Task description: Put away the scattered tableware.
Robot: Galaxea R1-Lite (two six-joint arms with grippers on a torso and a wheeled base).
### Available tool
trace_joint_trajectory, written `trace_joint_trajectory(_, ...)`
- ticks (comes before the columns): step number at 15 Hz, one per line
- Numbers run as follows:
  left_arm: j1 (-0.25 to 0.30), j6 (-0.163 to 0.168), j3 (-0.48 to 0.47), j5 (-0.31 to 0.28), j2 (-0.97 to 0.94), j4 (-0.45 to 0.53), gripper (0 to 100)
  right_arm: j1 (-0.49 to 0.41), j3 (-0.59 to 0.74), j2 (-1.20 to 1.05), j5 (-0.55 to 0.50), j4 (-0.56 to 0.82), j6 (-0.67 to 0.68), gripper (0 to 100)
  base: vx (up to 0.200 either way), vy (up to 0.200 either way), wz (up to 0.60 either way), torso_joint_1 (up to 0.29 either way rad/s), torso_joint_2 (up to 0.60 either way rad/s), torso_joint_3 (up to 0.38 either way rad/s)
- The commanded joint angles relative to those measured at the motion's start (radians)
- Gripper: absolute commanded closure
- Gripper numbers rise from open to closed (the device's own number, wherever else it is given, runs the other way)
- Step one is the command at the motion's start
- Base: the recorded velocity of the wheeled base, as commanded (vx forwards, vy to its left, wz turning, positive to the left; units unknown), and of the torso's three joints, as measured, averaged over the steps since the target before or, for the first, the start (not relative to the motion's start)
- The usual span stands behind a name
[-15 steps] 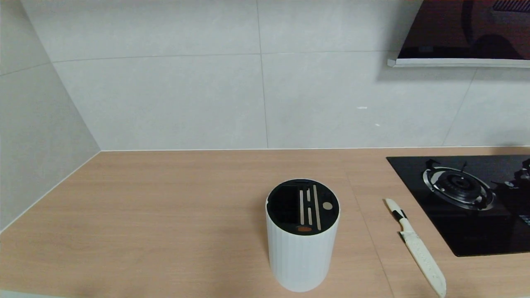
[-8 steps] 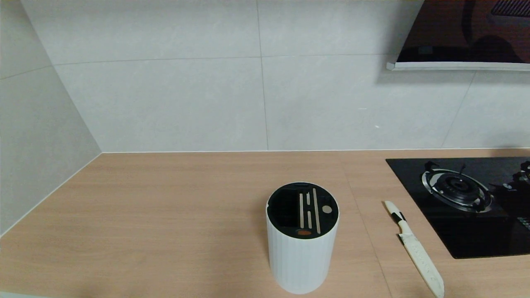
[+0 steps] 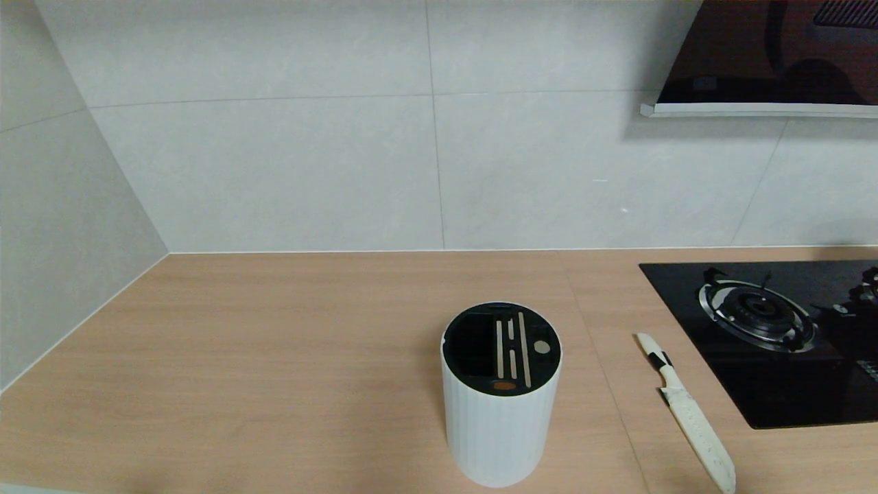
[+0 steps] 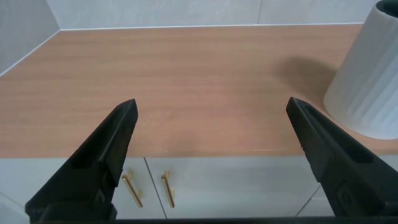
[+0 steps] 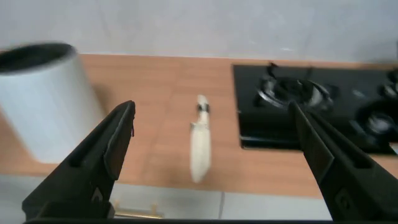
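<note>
Lying unmoved as before: knife [image 3: 687,413] beside holder [image 3: 499,412]

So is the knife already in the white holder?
No, the knife lies flat on the counter, between the white holder and the stove.

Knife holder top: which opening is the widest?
The dark rectangular compartment on the left part of the black top of the knife holder. The thin pale slots and the small round hole to its right are far narrower.
</note>
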Motion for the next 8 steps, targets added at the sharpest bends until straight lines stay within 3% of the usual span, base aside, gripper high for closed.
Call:
trace_joint_trajectory(1, 0.0, 0.0, 0.0, 0.0, 0.0, 0.0, 0, 0.003, -0.075, 0.22, 0.062, 0.0, 0.002, 0, 0.0, 0.0, 0.0, 0.0, 0.0, 0.0)
trace_joint_trajectory(4, 0.0, 0.0, 0.0, 0.0, 0.0, 0.0, 0, 0.016, -0.133, 0.498, 0.088, -0.006, 0.002, 0, 0.0, 0.0, 0.0, 0.0, 0.0, 0.0)
trace_joint_trajectory(8, 0.0, 0.0, 0.0, 0.0, 0.0, 0.0, 0, 0.135, -0.227, 0.762, 0.065, -0.009, 0.015, 0, 0.0, 0.0, 0.0, 0.0, 0.0, 0.0)
